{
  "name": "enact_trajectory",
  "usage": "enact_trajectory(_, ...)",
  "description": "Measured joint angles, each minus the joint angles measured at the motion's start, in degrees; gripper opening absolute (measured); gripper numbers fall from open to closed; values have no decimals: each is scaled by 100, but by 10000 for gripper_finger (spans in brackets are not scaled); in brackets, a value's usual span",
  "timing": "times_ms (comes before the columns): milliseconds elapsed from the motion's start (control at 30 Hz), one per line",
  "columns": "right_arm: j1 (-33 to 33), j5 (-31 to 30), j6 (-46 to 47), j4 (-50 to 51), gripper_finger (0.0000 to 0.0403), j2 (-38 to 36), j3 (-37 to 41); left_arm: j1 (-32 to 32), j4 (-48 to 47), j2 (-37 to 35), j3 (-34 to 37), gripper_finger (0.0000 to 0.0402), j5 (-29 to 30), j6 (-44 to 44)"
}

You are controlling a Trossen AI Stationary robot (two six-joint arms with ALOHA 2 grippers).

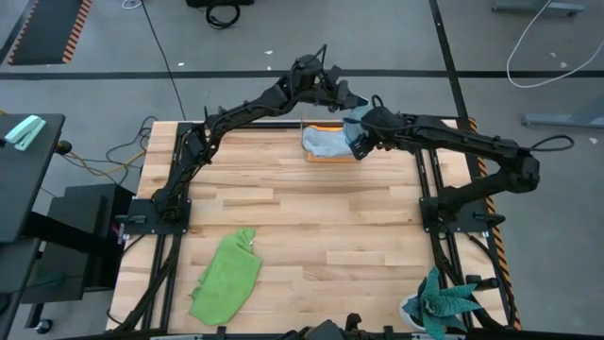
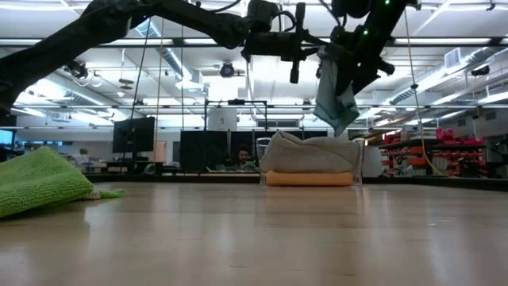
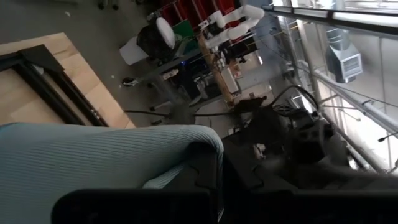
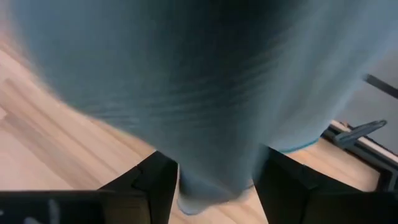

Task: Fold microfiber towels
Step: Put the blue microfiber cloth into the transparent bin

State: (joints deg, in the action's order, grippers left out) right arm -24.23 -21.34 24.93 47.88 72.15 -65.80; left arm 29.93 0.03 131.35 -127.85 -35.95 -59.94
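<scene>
The light blue towel hung in the air just above the clear box, pinched at its top edge by our left gripper, whose claw was clenched on the cloth, we judged so our right gripper could take hold of it too. Our right gripper stood beside the box, fingers spread around the hanging cloth, apparently about to grip it. The green towel lay unfolded well away from the box.

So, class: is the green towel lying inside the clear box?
No: the green towel lies loose on the table's near left, far from the clear box.
</scene>
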Motion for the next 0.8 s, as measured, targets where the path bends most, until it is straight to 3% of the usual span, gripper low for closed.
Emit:
enact_trajectory(367,-197,-285,-1,-36,167,36,2,4,4,0,0,10,-16,-49)
enact_trajectory(800,-317,-501,-335,-44,59,-184,2,55,1,0,0,10,-43,104)
